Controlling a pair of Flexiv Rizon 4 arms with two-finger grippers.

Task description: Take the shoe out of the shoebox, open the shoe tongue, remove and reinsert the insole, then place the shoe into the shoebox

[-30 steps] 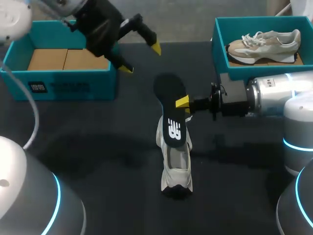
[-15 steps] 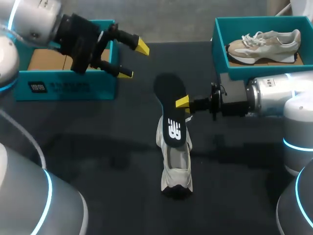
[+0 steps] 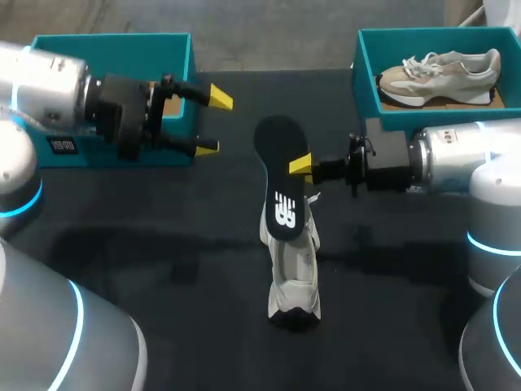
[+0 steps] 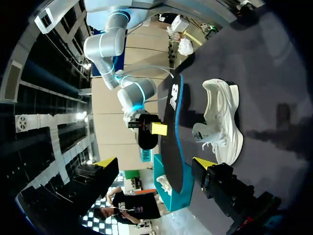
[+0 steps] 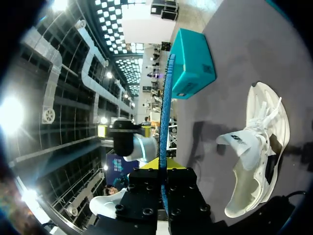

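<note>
1. The black insole point(image 3: 281, 183) hangs in the air, held roughly flat. It is pinched near its far end by the right gripper point(image 3: 303, 165), whose two fingers are closed on it from both sides.
2. The pale shoe point(image 3: 293, 273) stands on the dark table point(image 3: 163, 269) just under the insole's near end. In the right wrist view its tongue is folded back, its mouth gapes, and the insole is clear of it.
3. I judge that the insole is out and that putting it back is the step in hand.
4. The next move calls for bringing the left gripper in to hold the insole too, then sliding its front end down into the mouth towards the toe. Something should steady the light shoe so it does not skid or tip.
5. The left gripper point(image 3: 213, 122) hovers with its fingers spread wide and holds nothing. It is well apart from the shoe, in front of the left box point(image 3: 114, 45).
6. That teal box is probably where the shoe goes, though the left arm hides most of its inside.
7. A second teal box point(image 3: 366, 73) behind the right arm holds another shoe point(image 3: 440, 73).
8. Nothing lies between the insole and the shoe. The loose laces and tongue are the likeliest things to snag it.
</note>
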